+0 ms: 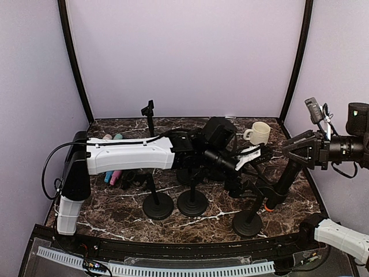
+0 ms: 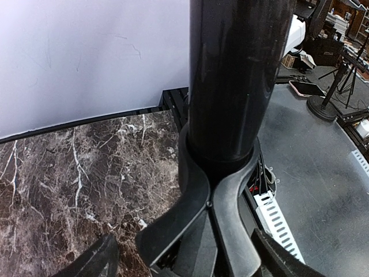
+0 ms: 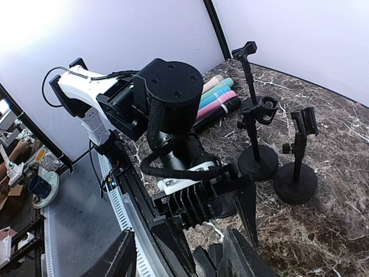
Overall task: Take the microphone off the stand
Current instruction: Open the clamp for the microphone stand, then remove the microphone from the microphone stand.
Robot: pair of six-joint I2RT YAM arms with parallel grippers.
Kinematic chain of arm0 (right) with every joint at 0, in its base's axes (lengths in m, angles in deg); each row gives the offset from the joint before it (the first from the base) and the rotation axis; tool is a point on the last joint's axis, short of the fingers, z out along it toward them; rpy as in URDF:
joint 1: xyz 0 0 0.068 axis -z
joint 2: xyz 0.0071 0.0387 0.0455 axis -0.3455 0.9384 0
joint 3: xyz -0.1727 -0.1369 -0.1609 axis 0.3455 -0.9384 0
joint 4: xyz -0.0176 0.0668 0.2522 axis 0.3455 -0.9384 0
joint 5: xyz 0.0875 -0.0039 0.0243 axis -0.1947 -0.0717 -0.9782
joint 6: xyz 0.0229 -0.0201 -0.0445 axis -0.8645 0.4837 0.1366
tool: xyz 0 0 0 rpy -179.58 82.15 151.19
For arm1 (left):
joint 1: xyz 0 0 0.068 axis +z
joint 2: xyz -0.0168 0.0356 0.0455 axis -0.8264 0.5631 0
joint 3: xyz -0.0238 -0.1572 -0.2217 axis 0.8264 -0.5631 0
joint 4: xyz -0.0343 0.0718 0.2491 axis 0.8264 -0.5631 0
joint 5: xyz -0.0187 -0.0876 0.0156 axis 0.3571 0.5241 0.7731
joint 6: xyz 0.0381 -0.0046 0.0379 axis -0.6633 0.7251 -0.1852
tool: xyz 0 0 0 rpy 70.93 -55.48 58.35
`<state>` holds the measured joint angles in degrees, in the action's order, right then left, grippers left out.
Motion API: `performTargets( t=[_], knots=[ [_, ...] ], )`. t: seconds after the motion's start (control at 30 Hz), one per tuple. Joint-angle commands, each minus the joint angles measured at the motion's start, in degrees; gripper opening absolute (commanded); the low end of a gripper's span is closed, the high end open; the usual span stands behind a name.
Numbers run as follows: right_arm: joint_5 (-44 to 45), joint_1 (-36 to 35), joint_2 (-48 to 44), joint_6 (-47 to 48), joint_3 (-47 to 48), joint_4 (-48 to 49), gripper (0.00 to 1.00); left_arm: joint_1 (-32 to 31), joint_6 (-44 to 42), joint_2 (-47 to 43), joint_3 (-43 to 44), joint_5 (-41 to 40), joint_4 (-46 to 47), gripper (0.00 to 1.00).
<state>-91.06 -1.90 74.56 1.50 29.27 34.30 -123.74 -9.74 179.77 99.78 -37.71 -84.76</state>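
The microphone (image 1: 281, 183) is a thick black tube, tilted in the clip of the stand (image 1: 248, 222) at the front right. In the left wrist view it rises as a glossy black cylinder (image 2: 230, 75) out of the forked clip (image 2: 202, 202). My left gripper (image 1: 252, 176) reaches in from the left. Its fingers (image 2: 106, 257) stand wide apart either side of the clip, open. My right gripper (image 1: 286, 152) grips the microphone's upper end. Its fingers (image 3: 118, 257) show a gap between them, and dark lumps (image 3: 210, 259) lie beside one finger.
Two more black stands (image 1: 158, 205) (image 1: 192, 202) stand left of centre, and a thin one (image 1: 149, 112) at the back. A cream mug (image 1: 258, 133) sits back right. Coloured cylinders (image 1: 113, 173) lie at the left under my left arm. A black rail (image 1: 173, 254) runs along the near edge.
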Motion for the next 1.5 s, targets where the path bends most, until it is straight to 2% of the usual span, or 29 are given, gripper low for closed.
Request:
performTargets(
  t=[0.0,0.1,0.27,0.37,0.43,0.57,0.77,1.0,1.3,1.47],
  knots=[
    [-0.5,0.2,-0.2,0.5,-0.8,0.6,0.36,-0.5,-0.2,0.0,1.4,0.9,-0.2,0.79],
    [-0.6,0.2,-0.3,0.8,-0.7,0.0,0.34,-0.5,-0.2,0.0,1.2,1.2,-0.3,0.73],
    [-0.7,0.2,-0.3,1.0,-0.6,-0.6,0.28,-0.6,-1.0,0.0,1.1,0.9,-0.9,0.54],
    [-0.4,0.2,-0.4,1.1,-0.4,-0.8,0.19,-0.7,-1.7,0.0,1.1,0.4,-1.5,0.44],
    [-0.2,0.2,-0.6,1.2,-0.2,-0.8,0.12,-0.7,-2.1,0.0,1.1,0.1,-2.1,0.32],
    [0.6,0.2,-0.7,1.4,0.2,-0.9,0.02,-0.8,-2.3,0.0,1.2,-0.6,-2.8,0.16],
    [4.8,0.2,-0.8,0.6,3.4,-0.2,0.0,-0.9,-1.3,-0.2,0.6,-3.5,-3.3,0.01],
    [10.9,0.2,0.3,-3.2,8.9,3.8,0.0,0.1,0.1,-3.1,-3.4,-13.0,-2.7,0.0],
    [15.5,0.2,3.6,-7.8,13.9,15.5,0.0,4.5,2.2,-7.7,-9.6,-21.4,0.8,0.0],
    [20.5,0.2,4.4,-9.7,15.1,21.8,0.0,5.9,3.4,-9.0,-12.1,-21.9,2.2,0.03]
  ],
)
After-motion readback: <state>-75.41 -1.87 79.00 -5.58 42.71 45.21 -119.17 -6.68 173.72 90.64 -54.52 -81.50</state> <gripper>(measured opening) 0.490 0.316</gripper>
